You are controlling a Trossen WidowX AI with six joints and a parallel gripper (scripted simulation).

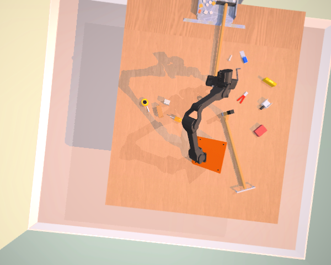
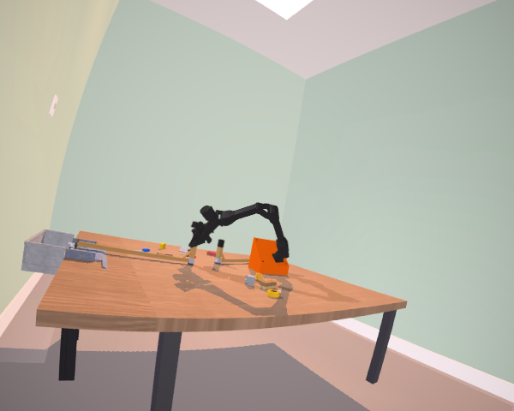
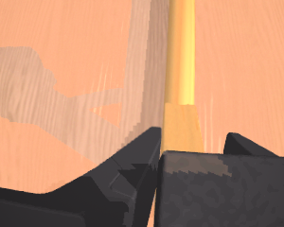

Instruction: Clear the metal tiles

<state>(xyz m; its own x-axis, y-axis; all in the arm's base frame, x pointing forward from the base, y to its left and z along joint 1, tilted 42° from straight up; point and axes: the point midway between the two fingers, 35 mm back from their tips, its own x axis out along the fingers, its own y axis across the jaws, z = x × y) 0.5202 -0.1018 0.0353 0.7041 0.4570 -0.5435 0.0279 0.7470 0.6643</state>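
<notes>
My gripper is shut on the upright wooden grip of the long scraper. Its shaft runs away from the fingers to the steel bench plate at the far table edge. The dark scraper head is over the right part of the plate in the top view. Several white and orange metal tiles, one being an orange tile, lie left of the head. The catch box stands beyond the plate; its inside is hidden. The top view cuts off the plate's far end.
A second scraper lies right of the orange base. Right of the arm are red pliers, a hex key, a blue-ended item, a yellow item and a red block. A tape roll lies left.
</notes>
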